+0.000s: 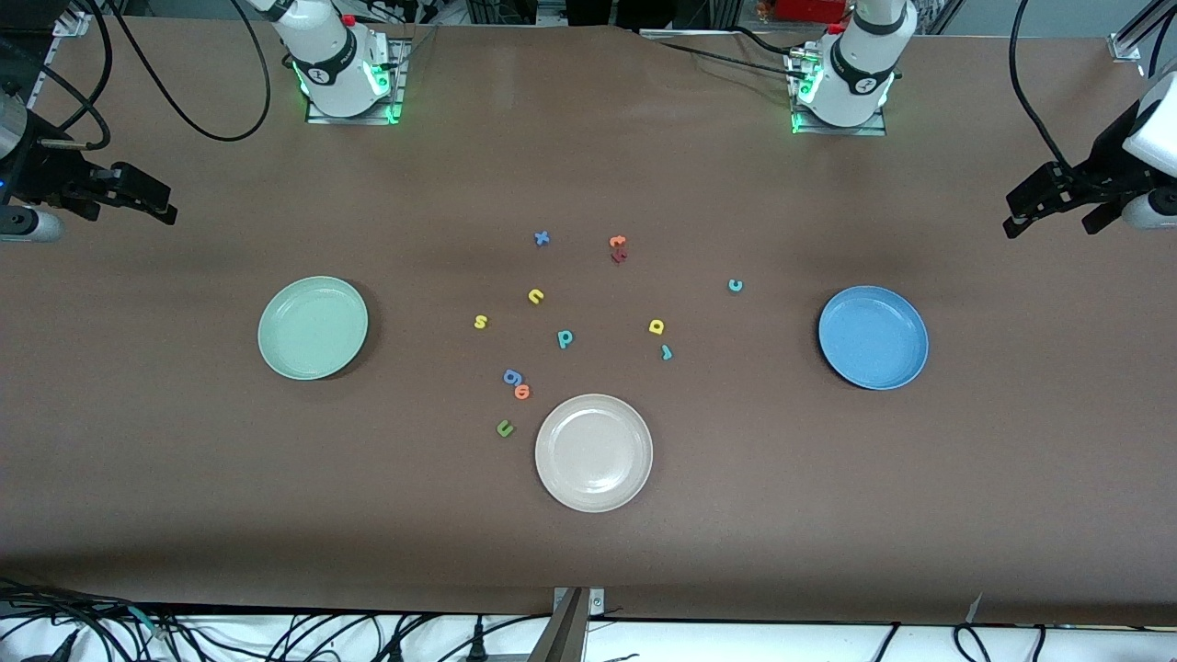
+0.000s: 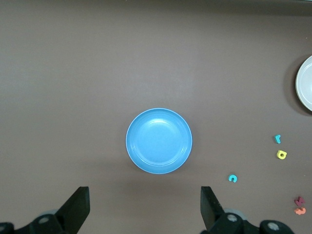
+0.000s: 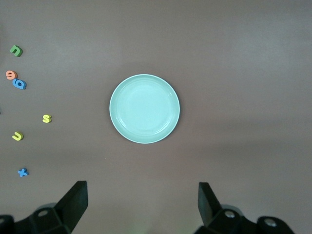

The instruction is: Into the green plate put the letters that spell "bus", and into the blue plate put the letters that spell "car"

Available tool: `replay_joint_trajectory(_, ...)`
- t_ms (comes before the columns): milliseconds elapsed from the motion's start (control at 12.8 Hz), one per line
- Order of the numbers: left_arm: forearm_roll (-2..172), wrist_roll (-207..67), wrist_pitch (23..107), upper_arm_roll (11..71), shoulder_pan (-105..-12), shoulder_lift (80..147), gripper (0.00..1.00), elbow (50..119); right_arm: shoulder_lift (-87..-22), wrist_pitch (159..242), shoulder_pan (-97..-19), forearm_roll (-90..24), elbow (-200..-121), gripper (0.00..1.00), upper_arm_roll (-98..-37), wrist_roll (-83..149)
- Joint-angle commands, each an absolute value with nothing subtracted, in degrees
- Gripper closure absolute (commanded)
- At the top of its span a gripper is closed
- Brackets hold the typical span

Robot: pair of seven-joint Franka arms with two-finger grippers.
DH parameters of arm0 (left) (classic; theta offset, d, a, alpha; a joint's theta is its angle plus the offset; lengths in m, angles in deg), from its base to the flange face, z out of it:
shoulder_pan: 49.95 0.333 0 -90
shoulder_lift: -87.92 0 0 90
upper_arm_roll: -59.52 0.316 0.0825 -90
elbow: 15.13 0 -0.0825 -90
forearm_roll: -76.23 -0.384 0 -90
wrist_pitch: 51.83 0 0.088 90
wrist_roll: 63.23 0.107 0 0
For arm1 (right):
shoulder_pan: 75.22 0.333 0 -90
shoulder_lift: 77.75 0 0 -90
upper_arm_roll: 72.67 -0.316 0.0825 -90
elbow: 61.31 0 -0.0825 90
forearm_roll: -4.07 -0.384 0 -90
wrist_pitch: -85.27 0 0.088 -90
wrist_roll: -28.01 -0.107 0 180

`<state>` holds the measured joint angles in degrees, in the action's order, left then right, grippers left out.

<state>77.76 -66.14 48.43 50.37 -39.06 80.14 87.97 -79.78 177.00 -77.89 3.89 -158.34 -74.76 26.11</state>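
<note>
The green plate (image 1: 313, 328) (image 3: 144, 108) lies toward the right arm's end and the blue plate (image 1: 873, 337) (image 2: 159, 141) toward the left arm's end. Between them lie the yellow u (image 1: 536, 295) (image 3: 17, 136), yellow s (image 1: 480, 322) (image 3: 46, 118), teal b (image 1: 565, 338), teal c (image 1: 735, 285) (image 2: 232, 178), yellow a (image 1: 656, 325) (image 2: 281, 154) and teal r (image 1: 667, 351) (image 2: 277, 139). My right gripper (image 1: 135, 216) (image 3: 142, 192) hangs open and empty over the table's edge by the green plate. Open and empty too, my left gripper (image 1: 1050, 227) (image 2: 145, 195) hovers by the blue plate.
A cream-white plate (image 1: 594, 452) (image 2: 306, 83) sits nearer the front camera than the letters. Other letters: blue x (image 1: 542, 238), orange t (image 1: 618, 242) touching a dark red piece (image 1: 619, 256), blue g (image 1: 512, 376), orange e (image 1: 523, 392), dark green u (image 1: 505, 428).
</note>
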Motion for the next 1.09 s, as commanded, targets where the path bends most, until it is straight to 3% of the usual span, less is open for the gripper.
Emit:
replay_joint_trajectory(0,78.52,-65.51,45.57,50.38,-38.87,80.89,0.00,86.21,-79.51,177.28,-77.86,4.85,-157.38,0.00,-74.86,26.26)
replay_joint_trajectory(1013,78.17,-65.60,44.76,50.38,-38.70,80.80,0.00,86.03,-79.69,176.67,-77.86,4.86,-157.47,0.00,-74.86,26.34)
